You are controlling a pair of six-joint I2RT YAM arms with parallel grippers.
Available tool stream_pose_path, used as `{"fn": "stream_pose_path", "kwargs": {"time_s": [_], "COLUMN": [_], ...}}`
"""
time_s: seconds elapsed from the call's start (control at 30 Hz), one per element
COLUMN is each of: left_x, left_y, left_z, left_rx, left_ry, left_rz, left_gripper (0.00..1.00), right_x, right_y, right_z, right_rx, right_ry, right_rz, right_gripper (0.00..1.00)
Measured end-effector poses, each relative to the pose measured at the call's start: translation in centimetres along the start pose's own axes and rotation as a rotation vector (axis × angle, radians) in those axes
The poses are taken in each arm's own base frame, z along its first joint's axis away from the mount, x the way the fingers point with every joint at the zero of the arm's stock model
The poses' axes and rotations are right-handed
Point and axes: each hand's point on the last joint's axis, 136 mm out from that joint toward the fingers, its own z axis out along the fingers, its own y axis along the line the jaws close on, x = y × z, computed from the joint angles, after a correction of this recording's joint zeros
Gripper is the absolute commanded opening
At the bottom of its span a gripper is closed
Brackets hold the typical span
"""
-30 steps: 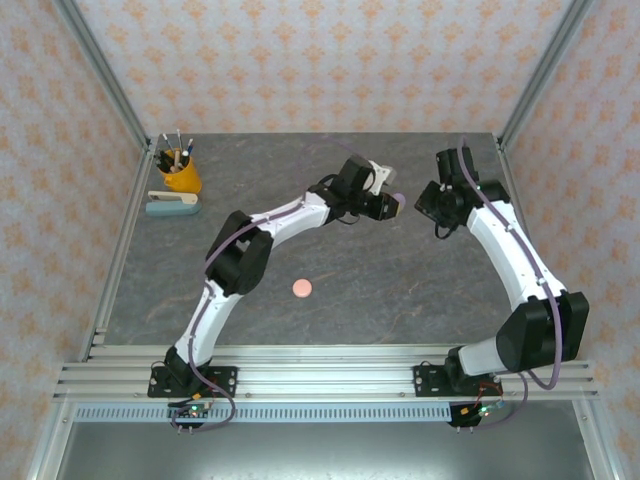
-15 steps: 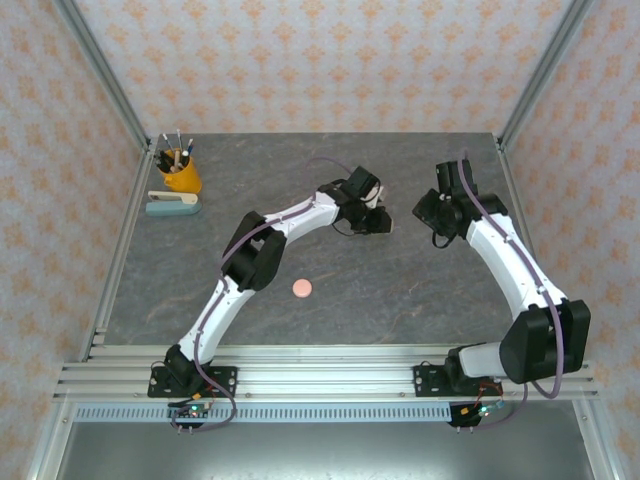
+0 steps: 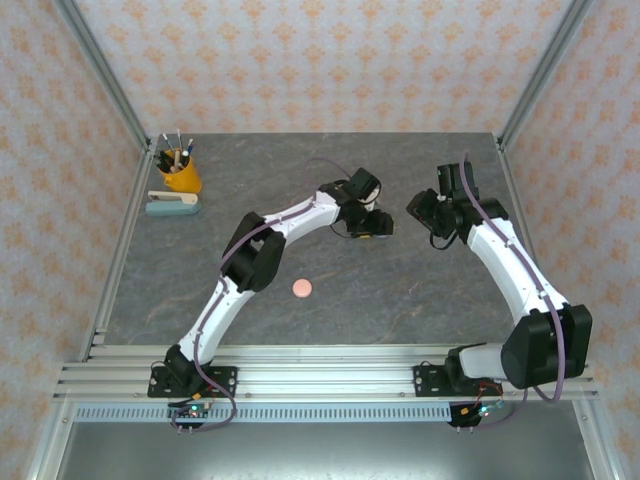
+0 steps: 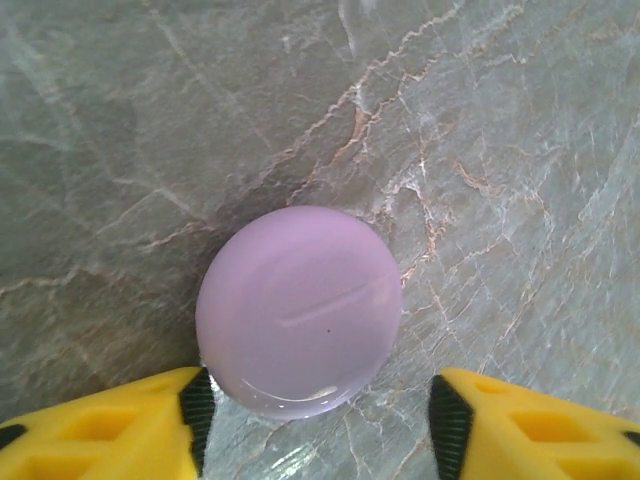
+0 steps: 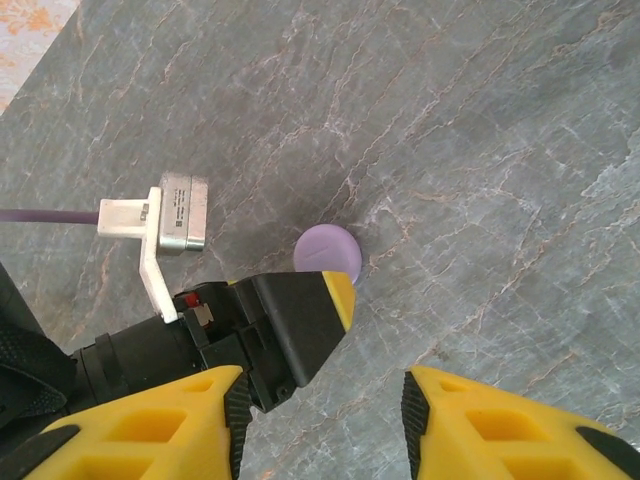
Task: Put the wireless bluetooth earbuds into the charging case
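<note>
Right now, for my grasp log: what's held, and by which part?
Nothing is held. The left gripper stands open over the round glossy lilac case; the right gripper is open.

Grey marbled tabletop (image 3: 400, 290) (faintly pink-veined), orange-patterned pale walls (image 3: 300, 60), aluminium corner posts (image 3: 103, 70)

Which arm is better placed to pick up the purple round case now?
Left. The purple case lies between the open fingers of the left tool; the right tool hangs open farther off, with the left tool partly in its way.
</note>
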Motion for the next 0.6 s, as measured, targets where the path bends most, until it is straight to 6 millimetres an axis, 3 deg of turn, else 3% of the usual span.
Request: {"fn": "stream_pose_path", "kwargs": {"time_s": [0.17,0.3,0.47,0.6], "left_x": [-0.5,-1.2,-2.4,-1.7], "left_y": [1.2,2.0,1.5,1.9], "left_z": [-1.9,-5.7,-14.3,-21.3], "left_rx": [-0.066,-0.122,-0.173,-0.222], "left_ry": [-0.038,-0.097,-0.252,-0.381], "left_rz": [0.000,0.006,0.040,0.065], "left_gripper": [0.84,0.88,0.90,0.99], "right_x": [0.3,0.5,1.4,3.9], "right_y": [0.2,0.4,1.1,2.6], "right_z": [0.0,-0.2,-0.2,0.4], "right_rx": [-0.015,-0.025,-0.047,-0.053], "right_ry": [0.018,0.023,0.051,0.102], "right_rz": [0.006,0.007,-0.022,-0.097], "right_gripper": [0.53,0.56,0.57,0.59]}}
